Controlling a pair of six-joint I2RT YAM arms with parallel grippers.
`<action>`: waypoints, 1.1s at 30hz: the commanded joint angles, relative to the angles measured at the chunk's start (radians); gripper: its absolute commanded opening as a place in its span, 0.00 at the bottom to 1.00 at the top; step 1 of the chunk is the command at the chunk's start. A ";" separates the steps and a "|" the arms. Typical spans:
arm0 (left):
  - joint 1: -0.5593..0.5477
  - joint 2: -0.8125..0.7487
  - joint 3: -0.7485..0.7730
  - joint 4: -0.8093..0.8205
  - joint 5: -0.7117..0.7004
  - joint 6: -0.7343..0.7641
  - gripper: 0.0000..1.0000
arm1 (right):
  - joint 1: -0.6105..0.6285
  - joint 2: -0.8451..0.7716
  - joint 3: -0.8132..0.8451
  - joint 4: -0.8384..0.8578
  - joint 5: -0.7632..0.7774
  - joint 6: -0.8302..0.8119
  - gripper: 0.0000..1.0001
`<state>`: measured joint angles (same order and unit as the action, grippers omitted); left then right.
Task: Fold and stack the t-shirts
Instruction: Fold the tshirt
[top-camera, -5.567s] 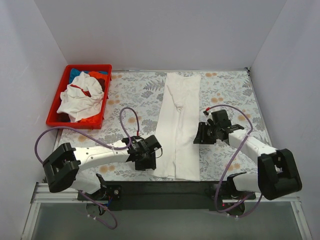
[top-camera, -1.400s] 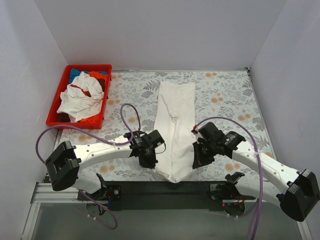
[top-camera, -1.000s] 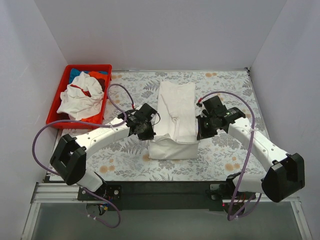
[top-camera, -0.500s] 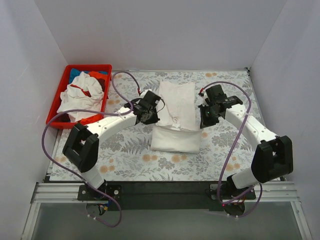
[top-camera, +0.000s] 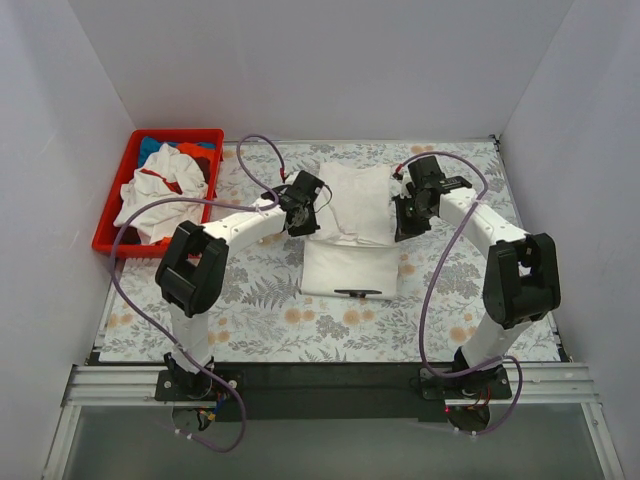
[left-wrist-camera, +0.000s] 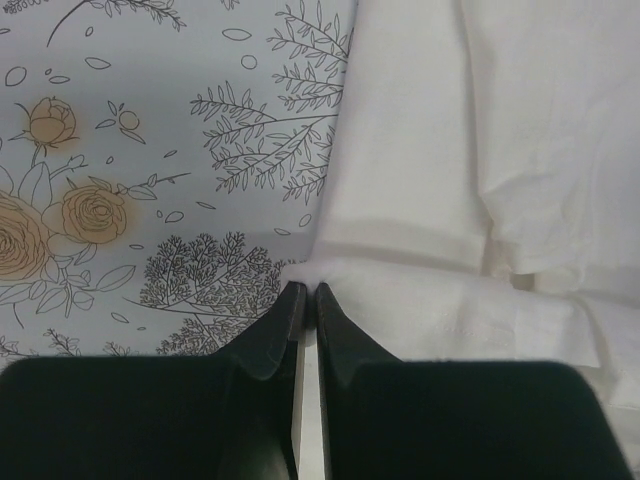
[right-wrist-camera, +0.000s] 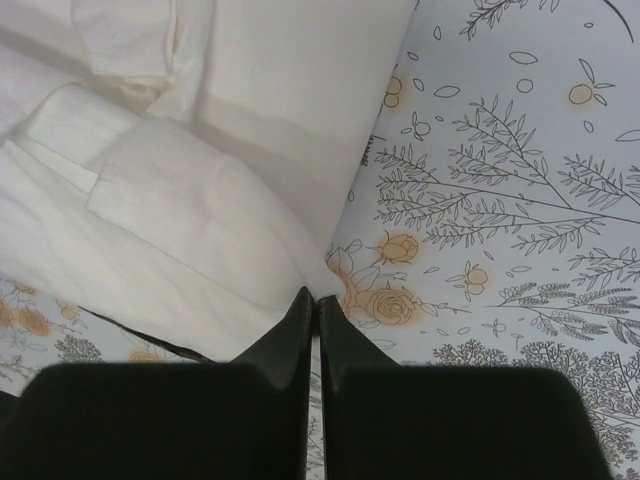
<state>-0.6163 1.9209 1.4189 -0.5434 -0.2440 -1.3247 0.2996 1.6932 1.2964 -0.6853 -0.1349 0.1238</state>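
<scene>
A large white t-shirt (top-camera: 350, 272) lies folded in the middle of the table. Its upper layer is doubled back toward the far wall. A thin black strip shows at the fold's near edge. My left gripper (top-camera: 314, 212) is shut on the left corner of that upper layer. In the left wrist view its tips (left-wrist-camera: 307, 290) pinch the white cloth (left-wrist-camera: 430, 150). My right gripper (top-camera: 400, 222) is shut on the right corner, with its tips (right-wrist-camera: 318, 298) nipping the cloth (right-wrist-camera: 220, 180). More t-shirts, white with red trim (top-camera: 158, 195), blue and orange-red, are heaped in the bin.
The red plastic bin (top-camera: 181, 133) stands at the back left. A floral table covering (top-camera: 240, 310) spreads under everything. White walls close the left, back and right sides. Purple cables loop above both arms.
Both grippers have travelled from the near edge toward the back, carrying the shirt's near end up and over. The long strip of shirt is now doubled into a shorter fold.
</scene>
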 joint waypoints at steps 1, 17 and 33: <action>0.013 0.007 0.034 0.042 -0.040 0.027 0.00 | -0.010 0.029 0.041 0.061 -0.012 -0.007 0.01; 0.007 -0.097 0.000 0.080 -0.139 0.039 0.50 | 0.002 -0.024 0.041 0.119 0.046 0.028 0.41; -0.270 -0.186 -0.316 0.092 -0.155 -0.112 0.38 | 0.157 -0.126 -0.269 0.397 -0.057 0.123 0.21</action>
<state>-0.8932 1.7035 1.1542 -0.4381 -0.3943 -1.3804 0.4427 1.5261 1.0451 -0.4019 -0.1322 0.2150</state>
